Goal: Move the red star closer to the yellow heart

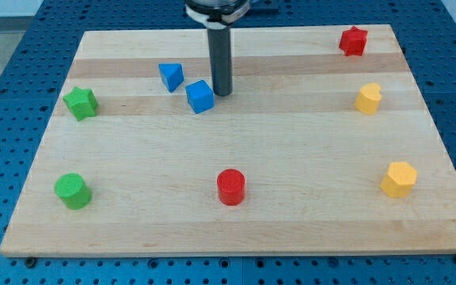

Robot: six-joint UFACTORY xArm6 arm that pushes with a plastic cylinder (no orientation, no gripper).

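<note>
Tabletop (236, 142): a pale wooden board, set on a blue perforated base (6, 47).
Tip (222, 94): seen just right of the blue cube (199, 96), seemingly touching it.
Jaws: none are fitted; the arm is ended by a plain dark rod.
Red star (354, 40): placed near the top right corner.
Yellow heart (368, 99): placed below the red star, apart from it.
Blue triangular block (171, 76): upper left of the cube.
Green star (80, 103): left edge.
Green cylinder (73, 191): lower left.
Red cylinder (230, 187): bottom centre.
Yellow hexagon (398, 179): lower right.
Containers: none are seen.
</note>
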